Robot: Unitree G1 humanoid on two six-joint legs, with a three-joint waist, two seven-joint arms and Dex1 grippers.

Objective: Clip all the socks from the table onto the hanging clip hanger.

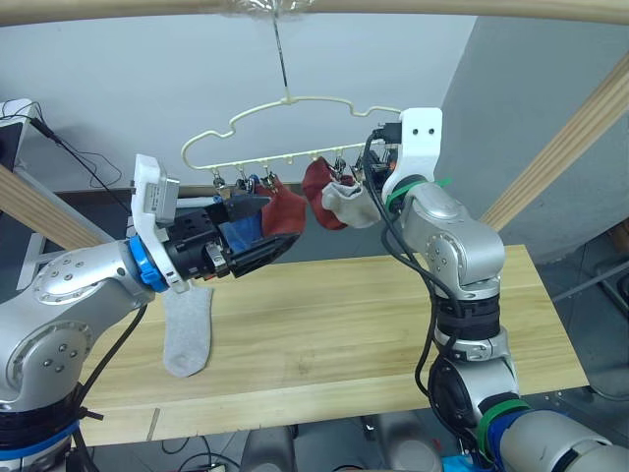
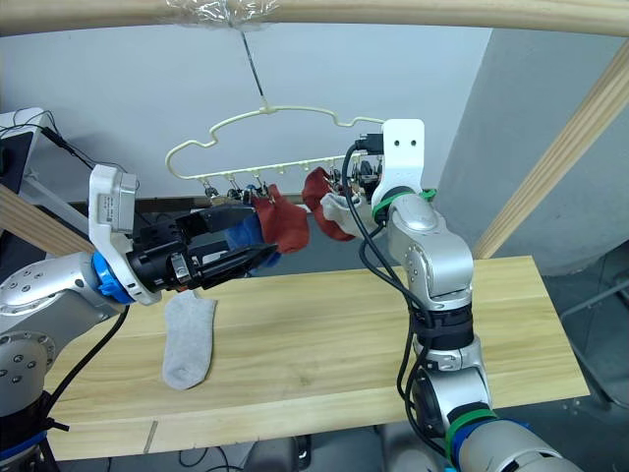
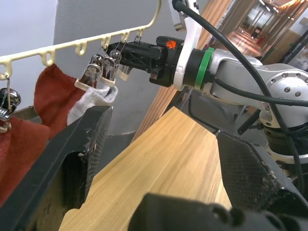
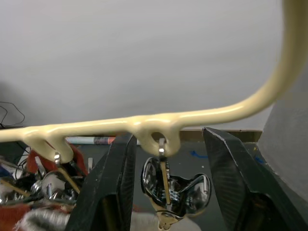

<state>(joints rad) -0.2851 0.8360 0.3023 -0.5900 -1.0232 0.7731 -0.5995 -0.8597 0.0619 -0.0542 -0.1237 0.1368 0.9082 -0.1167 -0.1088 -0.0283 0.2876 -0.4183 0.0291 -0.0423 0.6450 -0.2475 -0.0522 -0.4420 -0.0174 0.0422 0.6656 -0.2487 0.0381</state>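
The pale yellow clip hanger (image 1: 295, 101) hangs from a hook above the table (image 1: 373, 324). Clipped to it are two rust red socks (image 1: 283, 211) (image 1: 319, 192) and a light grey sock (image 1: 349, 205). A blue sock (image 1: 236, 236) shows by my left gripper (image 1: 278, 224), whose fingers (image 3: 86, 144) stand wide open near the hanger's left clips; I cannot tell whether they touch it. My right gripper (image 4: 168, 134) is raised to the hanger's right end, open, with a finger on each side of a metal clip (image 4: 166, 185). Another grey sock (image 1: 187, 329) lies flat on the table's left part.
A thick wooden beam (image 1: 393, 8) carries the hanger's hook. Slanted wooden braces stand at the right (image 1: 560, 147) and at the left (image 1: 39, 211). Cables and a device (image 1: 15, 128) sit at the far left, beyond the table.
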